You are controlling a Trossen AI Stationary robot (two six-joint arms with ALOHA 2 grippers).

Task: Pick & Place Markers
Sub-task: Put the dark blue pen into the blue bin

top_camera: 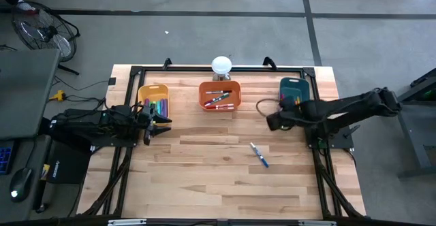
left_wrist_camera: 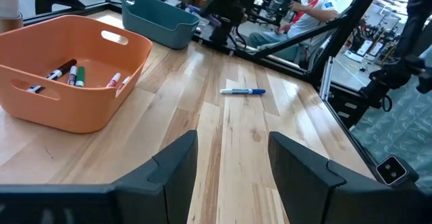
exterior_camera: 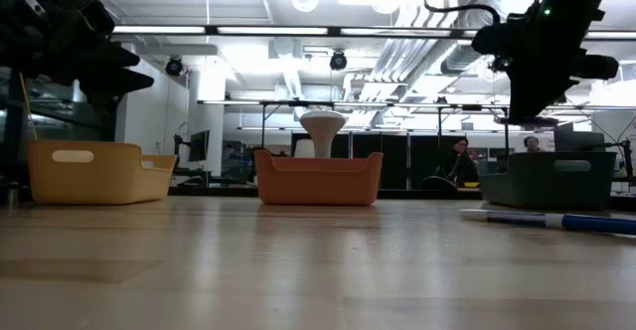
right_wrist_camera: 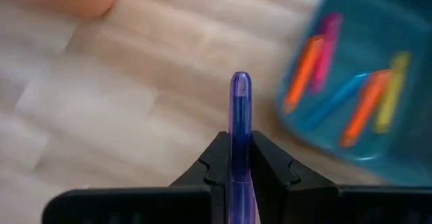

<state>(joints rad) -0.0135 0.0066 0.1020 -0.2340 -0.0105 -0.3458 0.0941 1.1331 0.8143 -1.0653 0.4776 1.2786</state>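
Right pincer (right_wrist_camera: 233,158) pinching purple marker (right_wrist_camera: 239,109), hidden from overhead

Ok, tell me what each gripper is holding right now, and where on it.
The right gripper pinches a purple marker partway along its barrel, one end sticking out ahead. The left gripper is open and holds nothing.

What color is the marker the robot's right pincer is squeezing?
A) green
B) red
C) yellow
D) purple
D: the right wrist view shows the right pincer shut on a purple marker that sticks out between its fingers, beside the teal bin.
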